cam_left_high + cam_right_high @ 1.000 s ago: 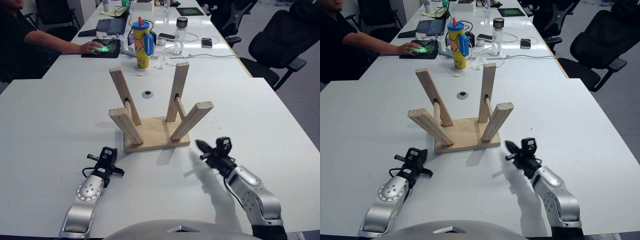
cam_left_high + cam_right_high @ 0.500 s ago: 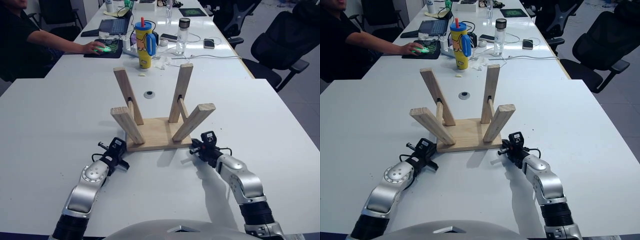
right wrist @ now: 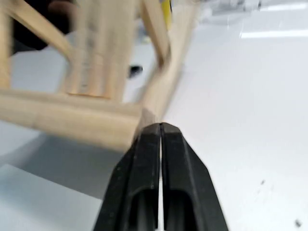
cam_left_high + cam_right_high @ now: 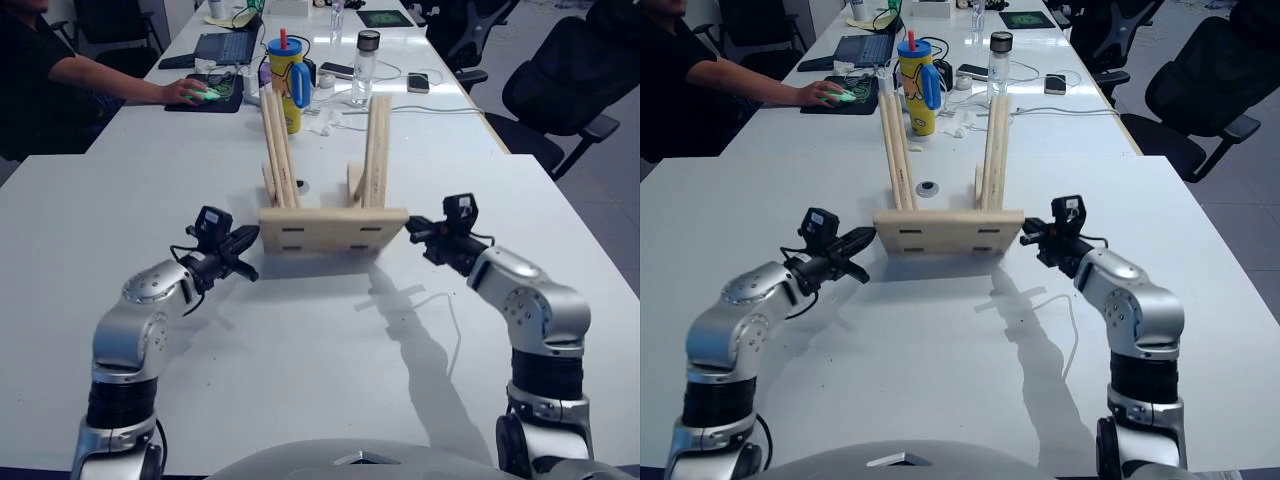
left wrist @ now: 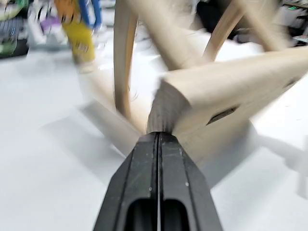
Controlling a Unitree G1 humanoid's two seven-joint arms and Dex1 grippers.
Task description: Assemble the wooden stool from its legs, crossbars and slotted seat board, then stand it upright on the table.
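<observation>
No text, number or sign is readable. The tall yellow cup with a blue handle carries a printed design too small to make out. Any label on the clear bottle near it is equally illegible.

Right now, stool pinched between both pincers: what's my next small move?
Probably roll the board so its top edge goes away and the legs swing down to the table. It stands on edge, legs pointing away, pinched only between the shut left pincer and right pincer.
</observation>
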